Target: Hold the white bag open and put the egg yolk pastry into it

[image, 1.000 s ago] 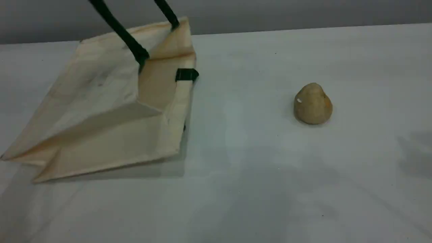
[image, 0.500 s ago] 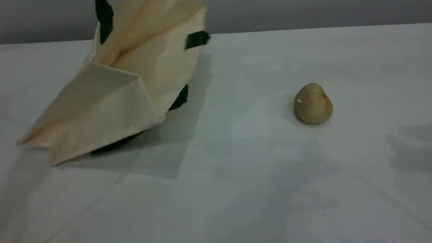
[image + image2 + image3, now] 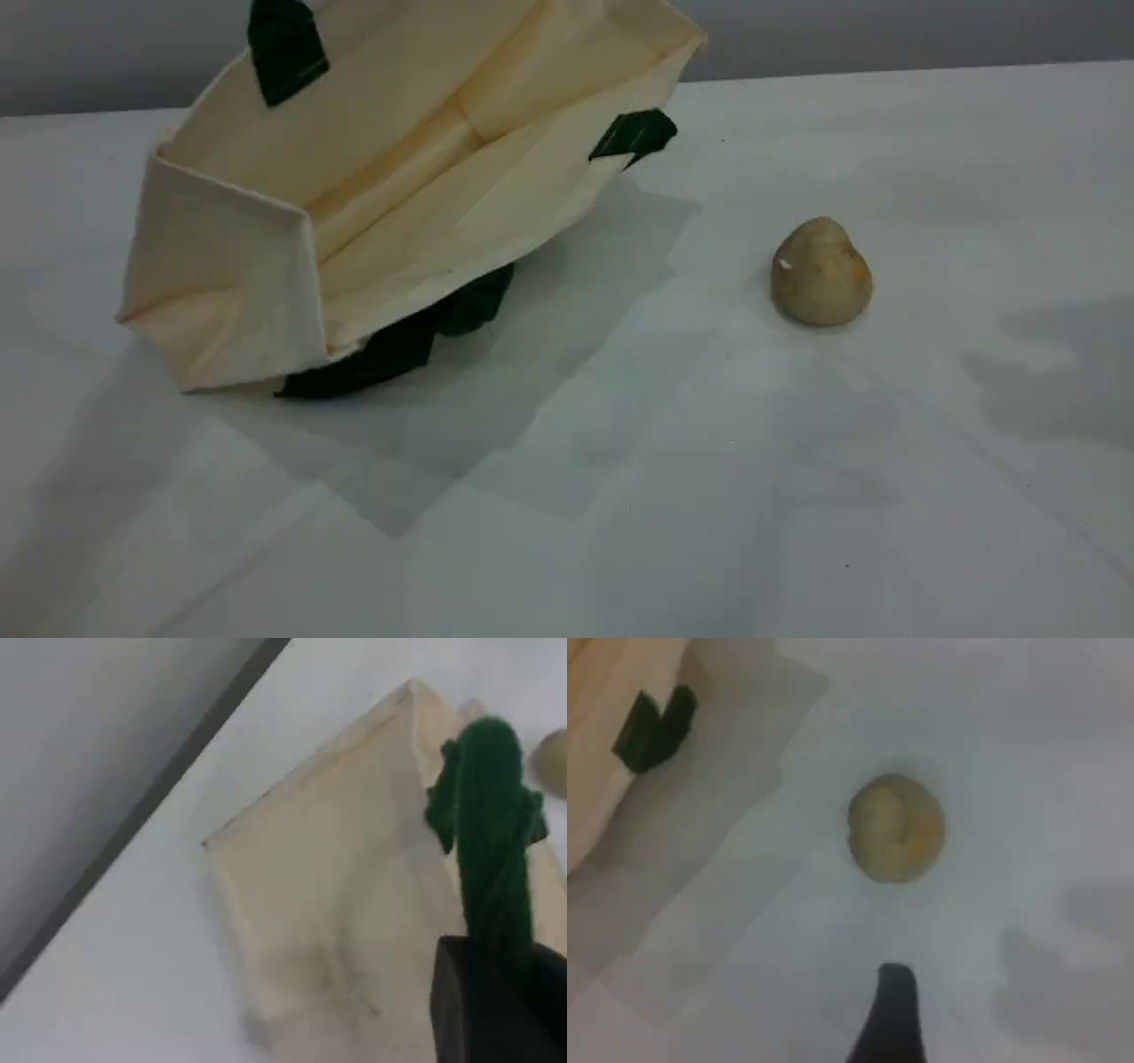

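Note:
The white bag [image 3: 399,177] hangs tilted at the left, its bottom corner on the table and its mouth gaping toward the camera. One dark green handle [image 3: 390,350] lies under it. In the left wrist view my left gripper [image 3: 496,992] is shut on the other green handle [image 3: 492,842], with the bag's cream side [image 3: 337,904] below. The egg yolk pastry [image 3: 821,273] sits alone on the table to the right. The right wrist view looks down on the pastry [image 3: 896,827], just beyond my right gripper's dark fingertip [image 3: 890,1010], which holds nothing. Neither arm shows in the scene view.
The pale grey table [image 3: 620,496] stretches out around both things, with a grey wall behind its far edge. The bag's edge and a green handle patch [image 3: 654,728] show at the upper left of the right wrist view. Arm shadows fall at the right.
The bag has been lifted by its handle from lying flat, swung upward and to the right, and its mouth has spread open. The pastry has not moved.

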